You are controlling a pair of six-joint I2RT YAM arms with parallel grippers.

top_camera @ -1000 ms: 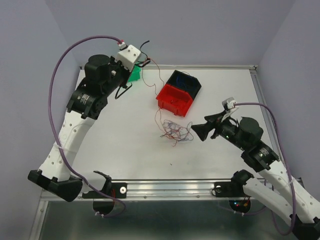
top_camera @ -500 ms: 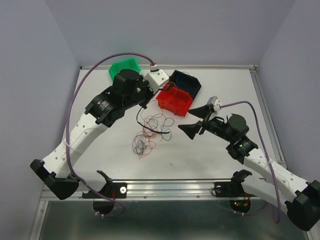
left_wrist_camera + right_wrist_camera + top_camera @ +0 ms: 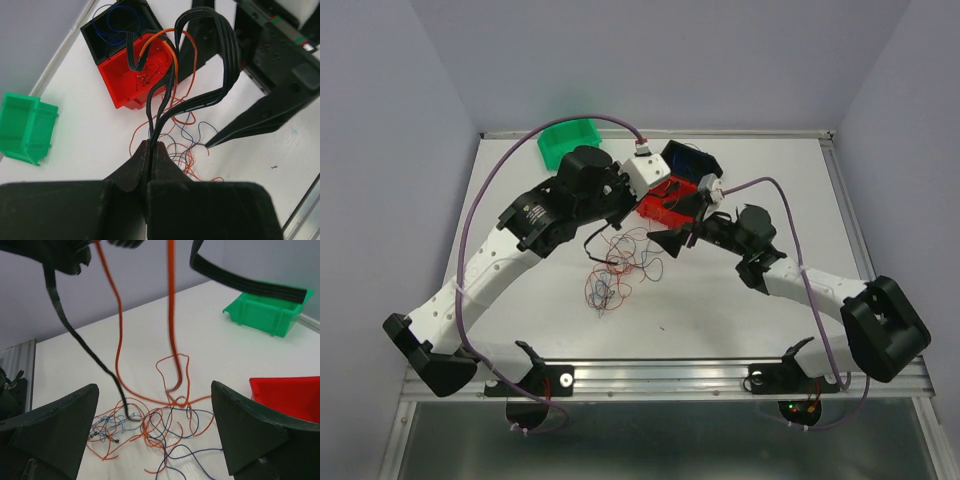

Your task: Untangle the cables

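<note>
White table (image 3: 730,300): cables (image 3: 620,262) pinched in left fingers (image 3: 131,171) (right fingers (image 3: 55,426) spread).

The top camera is fixed high above and behind the arm bases and looks down on the whole table (image 3: 700,310) from far away. The left wrist camera sits just behind the left gripper (image 3: 150,146) and looks along its fingers, downward, very near to the cables (image 3: 172,107). The right wrist camera looks low across the table between the fingers of the right gripper (image 3: 155,427), also from near. All three views share the cables, the red bin (image 3: 665,205) and the green bin (image 3: 568,142).
</note>
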